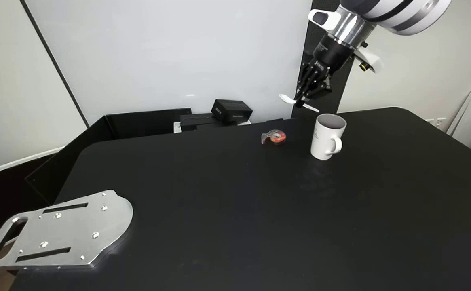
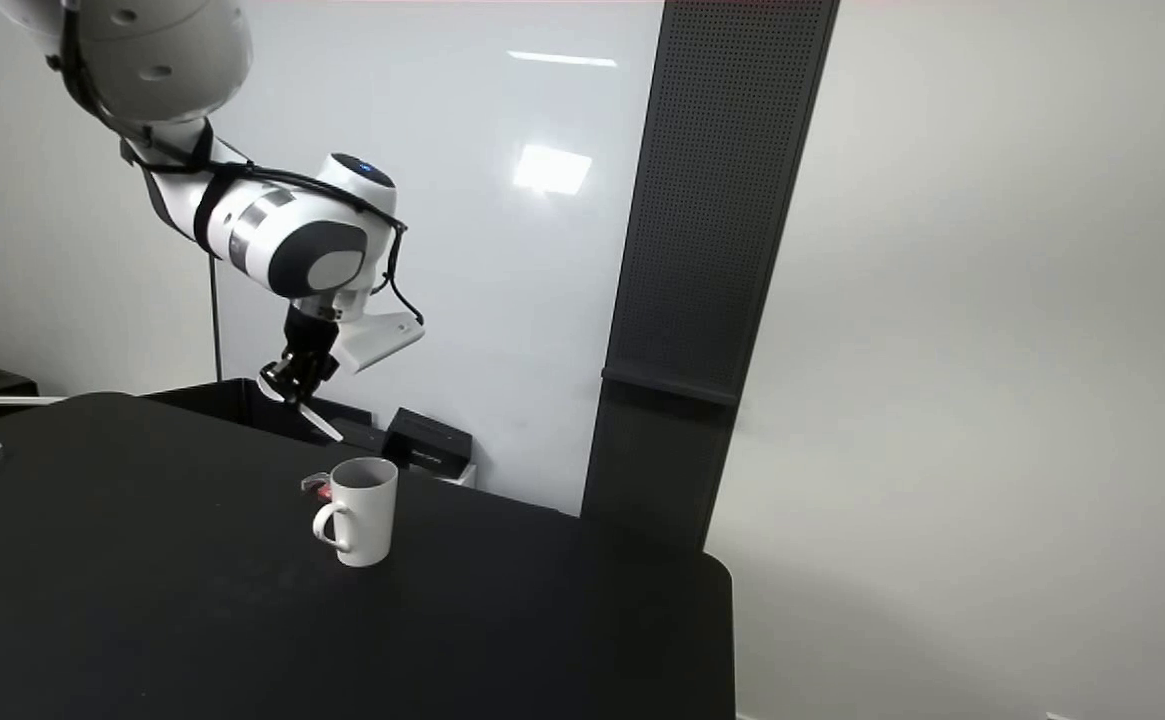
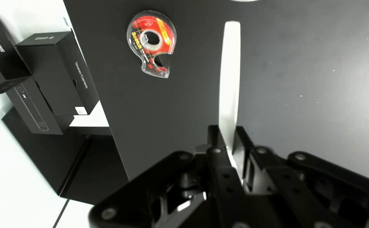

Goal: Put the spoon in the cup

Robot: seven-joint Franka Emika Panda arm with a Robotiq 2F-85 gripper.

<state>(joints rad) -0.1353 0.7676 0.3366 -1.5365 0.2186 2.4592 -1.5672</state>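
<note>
The white cup (image 1: 327, 139) stands upright on the black table; it also shows in an exterior view (image 2: 365, 522). My gripper (image 1: 300, 103) is shut on the white spoon (image 1: 287, 98) and holds it in the air, higher than the cup rim and off to one side. The spoon is tilted, its handle end lower and on the cup's side, its bowl away from the cup. In the wrist view the spoon handle (image 3: 229, 72) sticks out between the fingertips (image 3: 230, 134); the bowl is hidden there. A white edge at the top of the wrist view may be the cup.
A red tape dispenser (image 3: 152, 41) lies on the table (image 1: 227, 210) near the cup. Black camera boxes (image 1: 232, 111) sit beyond the table's edge. A silver metal plate (image 1: 73, 226) lies at the table's corner in an exterior view. A white wall panel stands behind.
</note>
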